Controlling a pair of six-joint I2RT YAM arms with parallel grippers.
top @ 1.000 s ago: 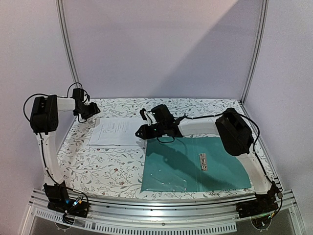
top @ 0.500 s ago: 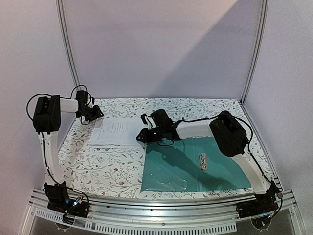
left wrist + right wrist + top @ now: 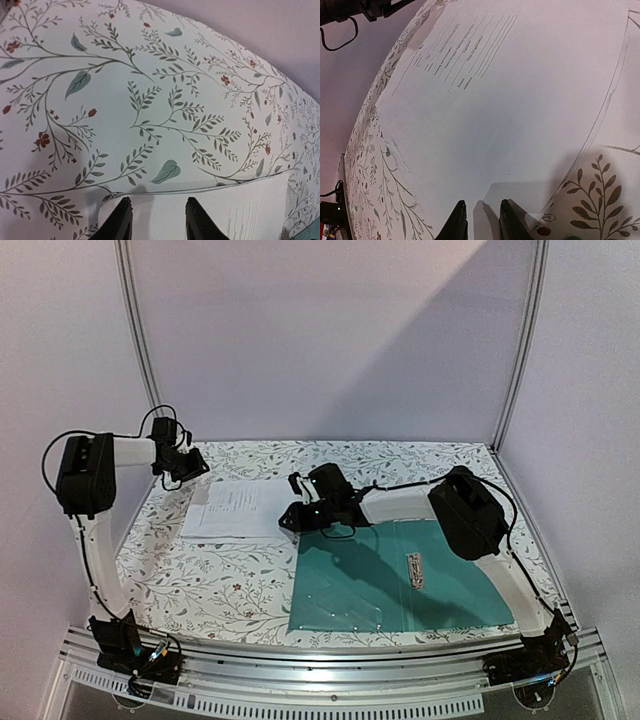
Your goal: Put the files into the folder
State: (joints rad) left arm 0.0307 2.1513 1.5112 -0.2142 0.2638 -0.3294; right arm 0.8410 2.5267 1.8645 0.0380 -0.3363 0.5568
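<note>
A: Looking at the files (image 3: 235, 510), how many sheets?

B: Cannot tell. They read as 1 white page, flat on the cloth (image 3: 200, 570), at 10 o'clock from the folder (image 3: 400, 585). From above the print is too small to read.

A: Anything covered?

B: The right arm (image 3: 470, 510) hides the folder's 11 o'clock corner. Both wrist views cut the fingers off at the bottom edge.

A: And the arms?

B: The left arm (image 3: 88, 475) stands tall with its forearm level. The left gripper (image 3: 183, 466) is at the files' 11 o'clock corner, jaws apart, nothing between. The right arm reaches low across the folder. The right gripper (image 3: 291, 519) is at the files' 4 o'clock corner, jaws parted narrowly, nothing seen between.

A: The folder?

B: It lies flat, with its clip (image 3: 415, 570) showing near its middle.
</note>
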